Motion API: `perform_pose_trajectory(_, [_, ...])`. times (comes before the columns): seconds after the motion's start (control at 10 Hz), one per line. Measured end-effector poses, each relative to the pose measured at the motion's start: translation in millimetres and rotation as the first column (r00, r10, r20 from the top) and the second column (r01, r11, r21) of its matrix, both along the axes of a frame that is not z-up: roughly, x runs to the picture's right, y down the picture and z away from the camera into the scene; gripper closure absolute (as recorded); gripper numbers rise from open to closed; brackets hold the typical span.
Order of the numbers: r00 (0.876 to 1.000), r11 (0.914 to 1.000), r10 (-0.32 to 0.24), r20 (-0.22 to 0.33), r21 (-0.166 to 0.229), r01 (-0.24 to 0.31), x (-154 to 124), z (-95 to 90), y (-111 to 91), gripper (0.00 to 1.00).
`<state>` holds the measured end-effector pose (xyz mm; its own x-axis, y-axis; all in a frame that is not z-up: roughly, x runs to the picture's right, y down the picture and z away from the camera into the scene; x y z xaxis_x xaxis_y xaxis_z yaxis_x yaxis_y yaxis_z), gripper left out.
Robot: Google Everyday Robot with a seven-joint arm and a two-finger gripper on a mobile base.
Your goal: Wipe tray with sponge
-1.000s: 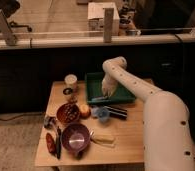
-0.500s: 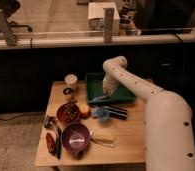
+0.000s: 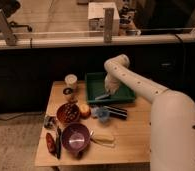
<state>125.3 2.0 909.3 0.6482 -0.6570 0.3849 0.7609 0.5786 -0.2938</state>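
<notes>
The green tray (image 3: 93, 85) sits at the back of the wooden table, right of centre. My white arm reaches from the lower right over the tray. My gripper (image 3: 107, 94) is above the tray near its front middle. A small light-blue sponge (image 3: 102, 97) is at the gripper tip. The arm hides the tray's right part.
A blue roundish item on a black bar (image 3: 109, 113) lies just in front of the tray. A purple bowl (image 3: 75, 136), a dark bowl of food (image 3: 68, 113), an orange fruit (image 3: 84, 110), a white cup (image 3: 70, 80) and utensils stand on the left. A glass partition runs behind the table.
The arm and gripper have stayed over the tray's front middle, with at most a slight shift. Nothing else but the sponge has moved.
</notes>
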Motion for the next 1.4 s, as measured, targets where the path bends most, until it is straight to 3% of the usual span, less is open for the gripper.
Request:
perform_pose_trajectory(0.4, [0.995,0.9959,0.055,-0.082,0.077,-0.048,32,-23.1,-21,1.0])
perform_pose_trajectory(0.6, [0.991,0.9911,0.078,-0.107,0.116,-0.066,34,-32.1,-31,1.0])
perform_pose_trajectory(1.1, [0.985,0.9845,0.115,-0.128,0.147,-0.096,39,-33.8,-39,1.0])
perform_pose_trajectory(1.4, [0.975,0.9767,0.16,-0.156,0.168,-0.134,43,-26.4,-41,1.0])
